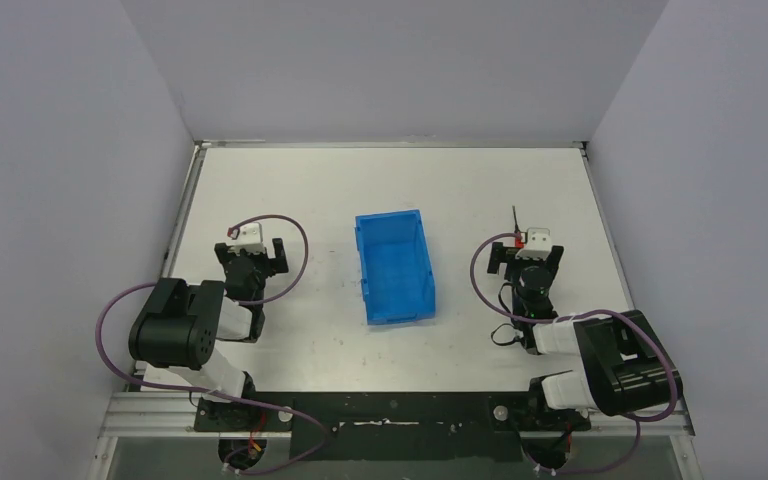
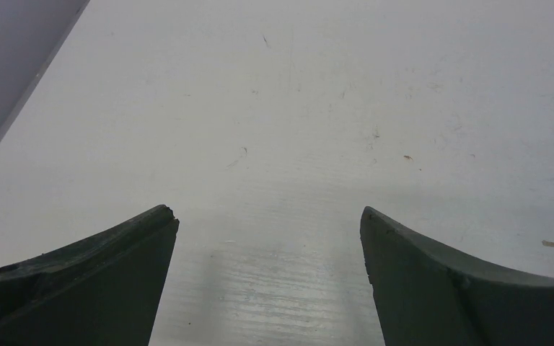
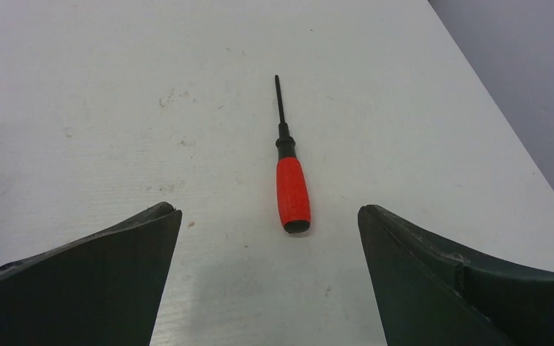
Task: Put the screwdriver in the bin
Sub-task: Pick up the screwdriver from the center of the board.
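Small screwdriver: red handle matt, finely textured plastic; thin black shaft dull and smooth. Blue rectangular plastic bin: smooth, slight sheen. White table: matt, faintly grained, scuffed and specked. Fingers of right gripper: dark, matt, tips nicked.

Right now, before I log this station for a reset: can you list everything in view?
screwdriver: one, red handle and black shaft, lying flat on the table right of the bin, shaft pointing to the far wall
bin: one, blue, open-topped, mid-table between the arms, nothing visible inside
table: one, white, scuffed
walls: three, pale grey, on the left, far and right sides
cables: several, purple, looping along both arms
arms: two, black and white, based at the near edge
left gripper: one, dark fingers, open over bare table
right gripper: one, dark fingers, open just short of the screwdriver's handle, not touching it
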Tool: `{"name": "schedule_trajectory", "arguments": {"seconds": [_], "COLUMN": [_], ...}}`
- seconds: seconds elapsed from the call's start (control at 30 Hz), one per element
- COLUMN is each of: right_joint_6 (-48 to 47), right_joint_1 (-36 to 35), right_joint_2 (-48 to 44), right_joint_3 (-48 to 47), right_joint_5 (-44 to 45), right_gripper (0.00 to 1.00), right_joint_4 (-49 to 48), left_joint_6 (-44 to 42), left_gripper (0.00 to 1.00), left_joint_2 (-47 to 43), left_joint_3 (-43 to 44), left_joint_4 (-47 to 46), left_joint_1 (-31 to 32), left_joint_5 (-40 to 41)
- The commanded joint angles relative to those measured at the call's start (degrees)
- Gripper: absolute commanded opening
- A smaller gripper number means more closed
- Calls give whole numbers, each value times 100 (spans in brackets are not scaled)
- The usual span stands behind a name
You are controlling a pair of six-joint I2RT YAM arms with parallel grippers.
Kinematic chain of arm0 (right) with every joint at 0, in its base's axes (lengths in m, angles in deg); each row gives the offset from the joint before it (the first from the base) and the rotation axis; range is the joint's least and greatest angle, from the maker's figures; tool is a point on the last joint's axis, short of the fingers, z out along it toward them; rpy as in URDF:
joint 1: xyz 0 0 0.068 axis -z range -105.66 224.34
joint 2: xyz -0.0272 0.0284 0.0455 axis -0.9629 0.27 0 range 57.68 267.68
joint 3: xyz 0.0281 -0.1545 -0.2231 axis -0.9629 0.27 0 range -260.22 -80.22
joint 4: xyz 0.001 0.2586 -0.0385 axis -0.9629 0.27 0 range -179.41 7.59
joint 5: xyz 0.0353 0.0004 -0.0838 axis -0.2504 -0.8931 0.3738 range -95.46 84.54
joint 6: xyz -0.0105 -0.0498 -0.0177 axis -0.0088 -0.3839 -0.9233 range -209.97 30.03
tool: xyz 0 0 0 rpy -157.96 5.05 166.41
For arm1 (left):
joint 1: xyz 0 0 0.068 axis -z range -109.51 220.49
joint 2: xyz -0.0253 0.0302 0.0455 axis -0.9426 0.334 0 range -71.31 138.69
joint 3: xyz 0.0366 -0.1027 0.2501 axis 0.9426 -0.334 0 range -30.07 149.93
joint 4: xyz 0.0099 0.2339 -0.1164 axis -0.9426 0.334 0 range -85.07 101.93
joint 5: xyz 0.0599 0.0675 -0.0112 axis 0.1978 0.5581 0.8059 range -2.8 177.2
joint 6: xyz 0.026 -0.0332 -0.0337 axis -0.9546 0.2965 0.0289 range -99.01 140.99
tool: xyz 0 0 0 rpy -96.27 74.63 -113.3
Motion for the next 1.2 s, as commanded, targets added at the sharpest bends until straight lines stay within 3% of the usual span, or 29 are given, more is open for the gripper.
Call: {"name": "schedule_trajectory", "arguments": {"seconds": [0.0, 0.73, 0.97, 1.1, 1.17], "right_joint_6": [-20, -270, -154, -184, -215], "right_joint_1": [8, 11, 17, 16, 8], "right_joint_2": [-101, -227, 42, -198, -421], "right_joint_3": [-28, 140, -420, -295, -434], "right_joint_5": [-158, -796, -600, -606, -635], "right_gripper": [100, 100, 100, 100, 100], "right_joint_4": [-250, -416, 464, 389, 790], "left_joint_6": [63, 63, 63, 63, 63], "left_gripper": [97, 97, 97, 97, 97], "left_joint_2": [26, 25, 24, 24, 30], "left_joint_3": [111, 111, 111, 111, 112], "left_joint_4": [-152, -159, -154, -151, -151], "left_joint_1": [-28, -23, -27, -23, -23], "left_joint_5": [25, 25, 25, 25, 25]}}
